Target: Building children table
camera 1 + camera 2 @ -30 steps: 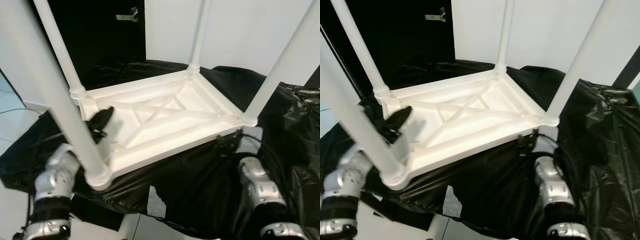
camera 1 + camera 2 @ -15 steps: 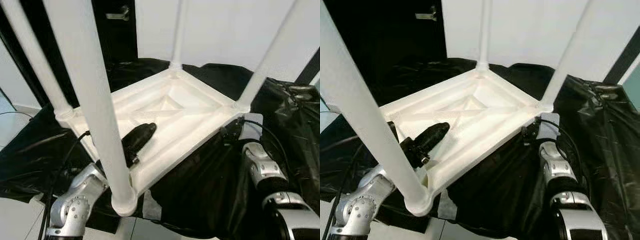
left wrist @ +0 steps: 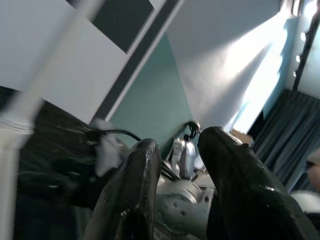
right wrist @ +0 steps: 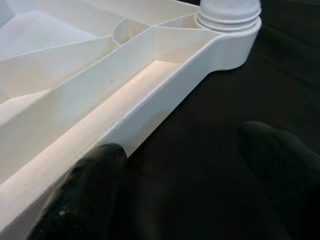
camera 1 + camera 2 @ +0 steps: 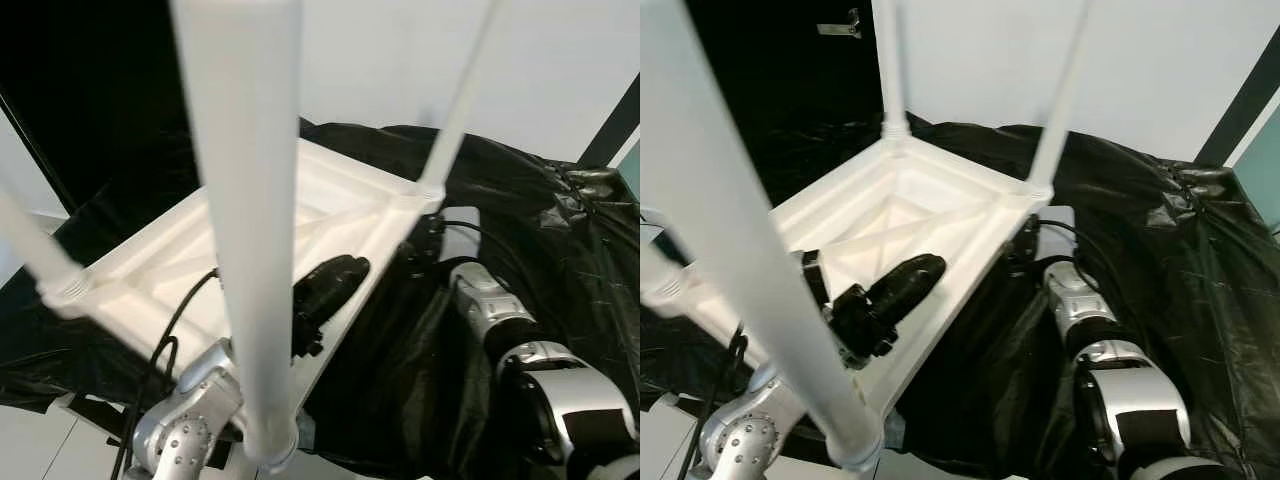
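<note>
A: Hands first: our left hand [image 5: 902, 285] hovers over the ribbed underside of the upturned children's table [image 5: 970, 215], its fingers [image 3: 227, 170] a narrow gap apart and closed on nothing. Our right hand [image 4: 185, 190] sits at the table's right edge, near a far corner; its fingers straddle black sheeting just beside the rim, well open, holding nothing.

B: And where is the table itself?

A: It rests top-down on a surface draped in black plastic sheet [image 5: 1140, 230], tilted, with its four white legs [image 5: 250, 230] pointing upward. One leg stands very near the camera.

B: How do we judge its handling?

A: We judge it light, rigid moulded plastic, smooth and rather slippery. The long legs would give leverage, so a hold on a leg could swing the whole frame. The rim [image 4: 165, 95] or a corner socket [image 4: 227, 12] looks the firmer place to take hold.

B: Any brand or writing?

A: We can read none on the table or sheeting.
</note>
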Robot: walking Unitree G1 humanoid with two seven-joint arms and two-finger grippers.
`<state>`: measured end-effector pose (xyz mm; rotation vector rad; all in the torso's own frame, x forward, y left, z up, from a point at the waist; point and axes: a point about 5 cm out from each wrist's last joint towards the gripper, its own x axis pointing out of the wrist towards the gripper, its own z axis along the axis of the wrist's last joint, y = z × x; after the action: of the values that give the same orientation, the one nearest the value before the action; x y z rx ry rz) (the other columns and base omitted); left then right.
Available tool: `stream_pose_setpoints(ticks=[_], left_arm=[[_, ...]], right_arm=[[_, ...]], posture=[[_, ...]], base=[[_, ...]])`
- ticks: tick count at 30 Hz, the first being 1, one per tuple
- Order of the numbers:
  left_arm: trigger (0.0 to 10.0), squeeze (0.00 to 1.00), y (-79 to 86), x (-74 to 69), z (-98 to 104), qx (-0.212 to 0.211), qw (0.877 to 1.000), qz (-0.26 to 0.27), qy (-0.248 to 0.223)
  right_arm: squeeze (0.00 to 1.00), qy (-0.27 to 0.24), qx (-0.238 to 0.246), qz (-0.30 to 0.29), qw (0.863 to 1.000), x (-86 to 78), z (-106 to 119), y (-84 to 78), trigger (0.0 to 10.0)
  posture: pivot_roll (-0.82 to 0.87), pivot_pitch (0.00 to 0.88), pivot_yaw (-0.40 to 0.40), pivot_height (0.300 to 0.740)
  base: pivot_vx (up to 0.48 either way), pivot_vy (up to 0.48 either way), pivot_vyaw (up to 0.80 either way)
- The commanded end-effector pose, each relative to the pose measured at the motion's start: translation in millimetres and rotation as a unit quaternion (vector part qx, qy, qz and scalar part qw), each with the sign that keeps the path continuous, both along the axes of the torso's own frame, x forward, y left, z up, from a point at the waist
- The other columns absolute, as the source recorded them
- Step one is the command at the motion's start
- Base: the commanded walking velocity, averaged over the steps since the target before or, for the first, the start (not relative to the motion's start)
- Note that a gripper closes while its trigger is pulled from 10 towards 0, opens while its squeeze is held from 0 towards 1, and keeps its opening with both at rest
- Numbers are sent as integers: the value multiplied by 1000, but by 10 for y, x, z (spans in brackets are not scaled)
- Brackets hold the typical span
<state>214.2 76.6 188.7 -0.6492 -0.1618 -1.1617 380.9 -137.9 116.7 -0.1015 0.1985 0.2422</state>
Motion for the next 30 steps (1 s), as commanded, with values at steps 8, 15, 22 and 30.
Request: stream_pose_setpoints(ticks=[8,15,22,30], left_arm=[[10000,0,-261,81,-64,80,996,17,-31],[10000,0,-244,347,-63,114,986,121,-32],[10000,0,285,475,79,104,975,190,-50],[10000,0,611,381,-29,205,962,158,-86]], right_arm=[[0,-21,11,52,998,53,124,350,10000],[0,-37,20,-38,998,75,122,123,10000],[0,-111,39,-115,986,-103,14,-252,10000],[0,-152,33,-93,984,-314,-52,-276,10000]], posture=[[87,0,-59,740],[91,0,-58,740],[76,0,-38,740],[69,0,-33,740]], base=[[0,0,0],[0,0,0],[0,0,0],[0,0,0]])
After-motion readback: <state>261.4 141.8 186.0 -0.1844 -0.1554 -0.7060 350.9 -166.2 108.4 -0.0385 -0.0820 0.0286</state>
